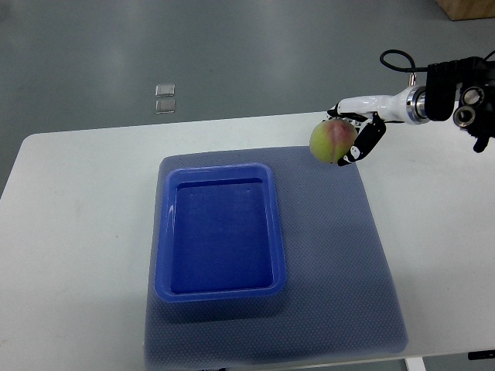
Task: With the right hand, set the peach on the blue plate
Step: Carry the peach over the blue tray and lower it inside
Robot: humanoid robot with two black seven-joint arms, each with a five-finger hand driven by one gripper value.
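Top view. Right hand (357,133), white shell w/ black finger segments, enters from the right edge on an arm w/ a black wrist joint and a looped black cable; its fingers (369,139) are curled round the peach (331,142), gripping it from the right and behind. Peach: round, smooth-looking skin, yellow-green w/ a pink-red blush on top; it is held at the far right corner of the mat (340,255), apart from the blue plate (221,233) and to its upper right; whether it is lifted clear of the mat cannot be told from this angle. Plate: really a shallow rectangular tray, glossy blue plastic, rounded corners, raised rim, flat floor w/ soft reflections, nothing in it. It sits on the left half of the mat, long side running away from the robot. Mat: grey-blue, roughly rectangular w/ rounded corners, fine dimpled weave, matte. Table (77,232): white, smooth, rounded far-left corner, mat near its centre-right. Beyond the table, a grey floor (232,54), slightly sheened; two small pale square objects (165,98) lie on it, one just behind the other. Brown edge of a box or board at the top right corner. Left arm not seen
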